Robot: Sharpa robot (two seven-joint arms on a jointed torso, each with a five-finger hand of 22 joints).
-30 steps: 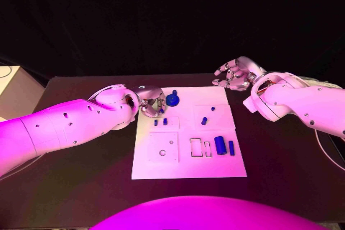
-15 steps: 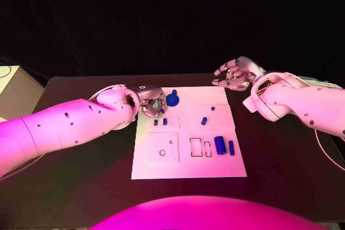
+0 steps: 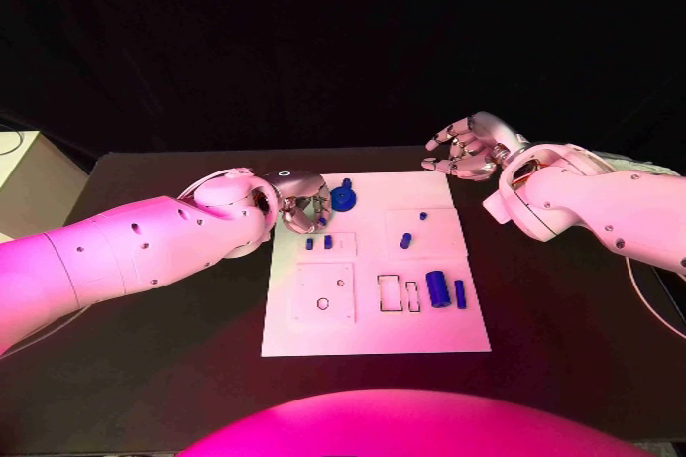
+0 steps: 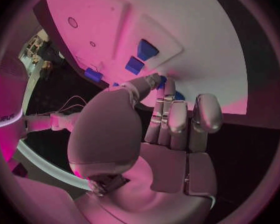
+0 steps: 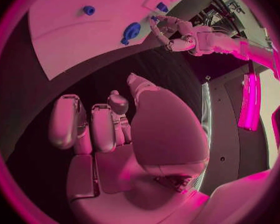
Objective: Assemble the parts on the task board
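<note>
At the task board's [image 3: 375, 333] far-left corner the left hand [image 3: 301, 201] hovers, fingers curled, beside the round blue part [image 3: 343, 198] — whether it grips anything I cannot tell. The right hand [image 3: 465, 150], loosely curled and empty, waits off the far-right corner — next likely calls for opening the left hand.

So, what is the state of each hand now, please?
Left hand: fingers curled, hold cannot be told.
Right hand: fingers curled in, holding nothing.

Probably a lab: black table [image 3: 572, 308], dark backdrop, cabling.
</note>
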